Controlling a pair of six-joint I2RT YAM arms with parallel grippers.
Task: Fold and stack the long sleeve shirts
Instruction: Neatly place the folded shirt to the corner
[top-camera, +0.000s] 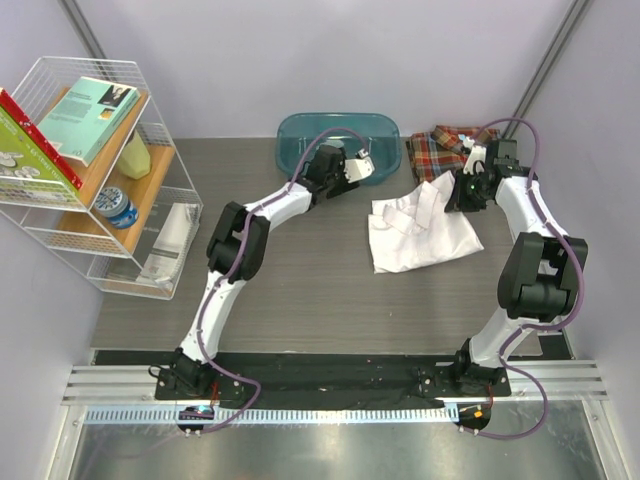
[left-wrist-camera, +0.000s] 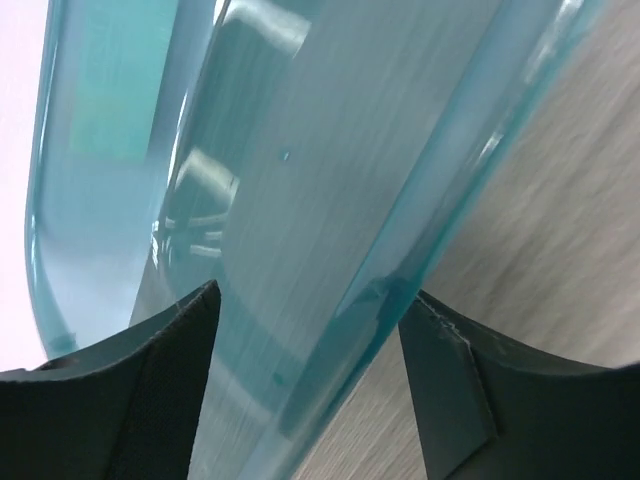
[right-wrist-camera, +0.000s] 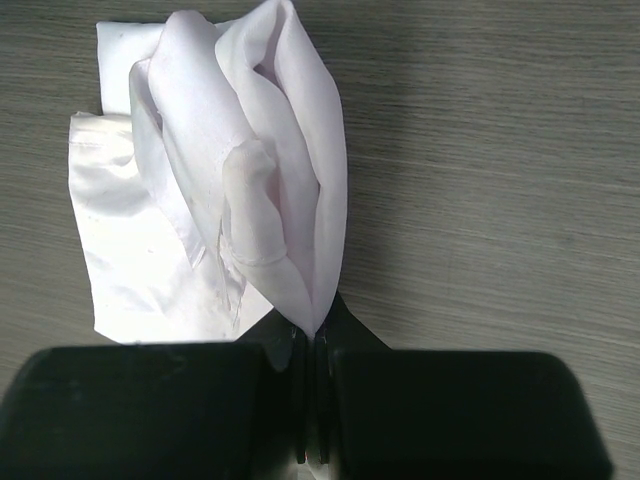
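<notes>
The jaws of the right gripper (right-wrist-camera: 312, 345) are pressed together on a fold of the plain white long-sleeved cloth shirt (right-wrist-camera: 205, 215). Those of the left gripper (left-wrist-camera: 312, 300) stand apart, with the rim of the translucent teal plastic tub (left-wrist-camera: 300, 180) passing between them. I cannot tell whether either black finger (left-wrist-camera: 150, 400) touches the plastic.

From the near edge, both arms rise off their bases. The left arm leans away and to the right, its elbow raised over the grey wood-grain table (top-camera: 300, 300) and its forearm stretched toward the tub's front right part. The right arm climbs along the right side and folds at a high elbow. Its wrist turns back down and leftward over the far right corner of the white shirt.

That shirt lies crumpled right of centre, most of it flat on the table. Just behind it, in the far right corner, the red, orange and navy plaid collared shirt (top-camera: 445, 150) sits in a heap beside the tub's right end.

The overhead view hides the pinch itself under the right gripper's body. The right wrist view shows it plainly: rounded folds bunch out from the closed tips, a cuffed sleeve end lies among them, and a flat layer is spread on the table to the left. The left wrist view is blurred and shows tub wall and wood grain beyond the black fingers. Only from above do I see the tub's place at the far middle of the table and a white wire shelf rack (top-camera: 160, 210) holding books at the left.
</notes>
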